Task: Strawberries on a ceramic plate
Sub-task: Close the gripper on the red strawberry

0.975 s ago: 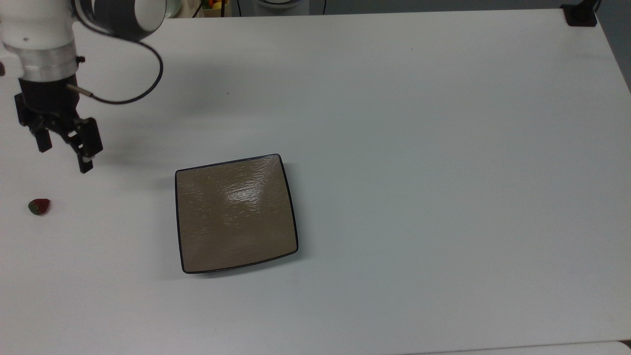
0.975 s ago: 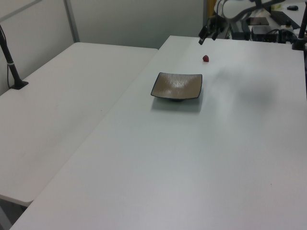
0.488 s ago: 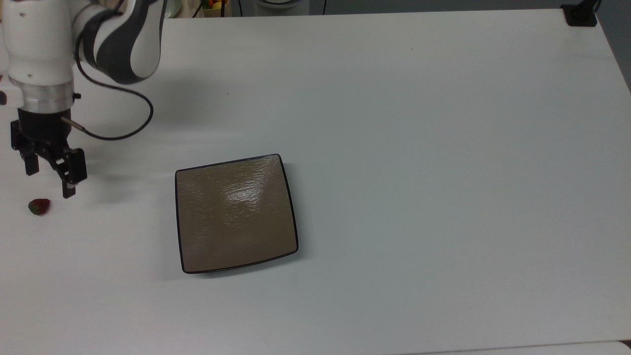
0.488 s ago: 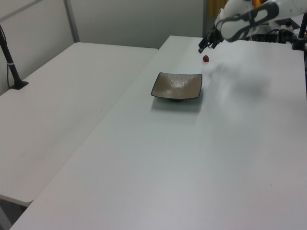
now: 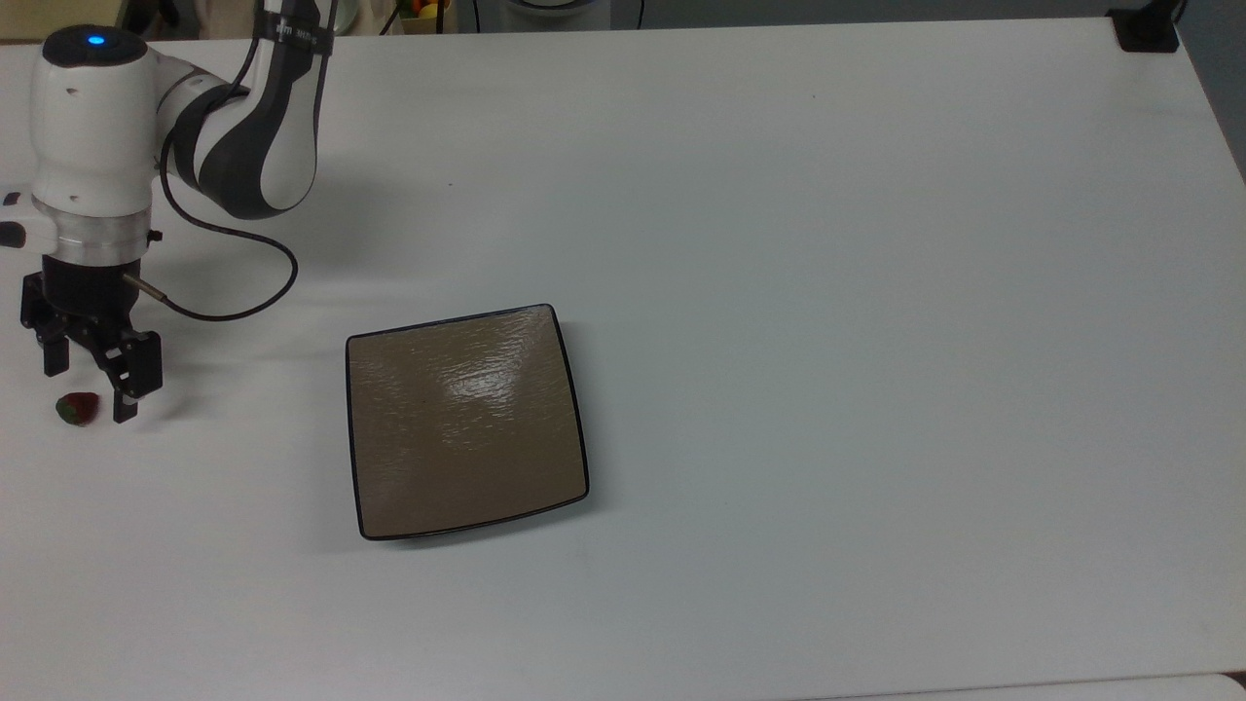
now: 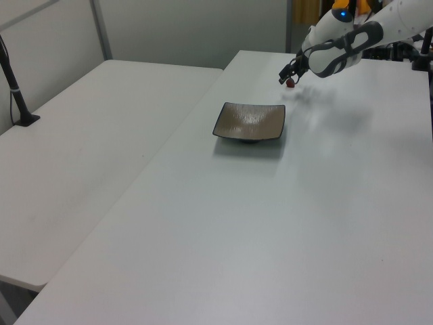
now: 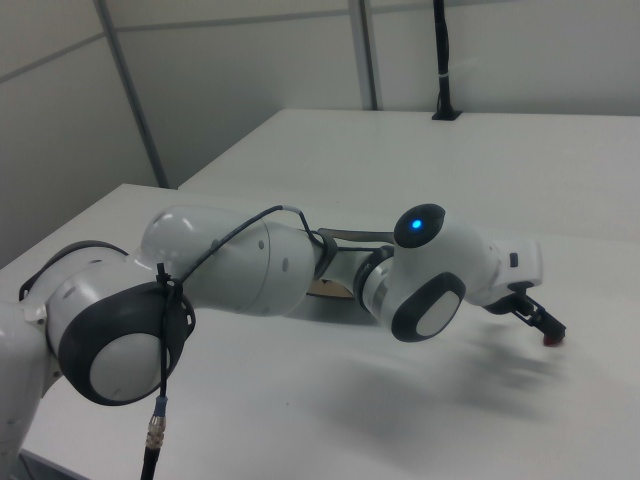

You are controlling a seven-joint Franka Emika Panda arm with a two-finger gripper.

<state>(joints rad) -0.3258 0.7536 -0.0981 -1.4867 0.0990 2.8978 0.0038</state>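
White table bears plate; spread fingers straddle strawberry.

Bare table lies open to you across the top view's right; the plate is your sole obstacle, left of centre.

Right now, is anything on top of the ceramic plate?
No. The ceramic plate carries nothing; the strawberry lies on the table between the open gripper's fingers. What is under the plate is hidden.
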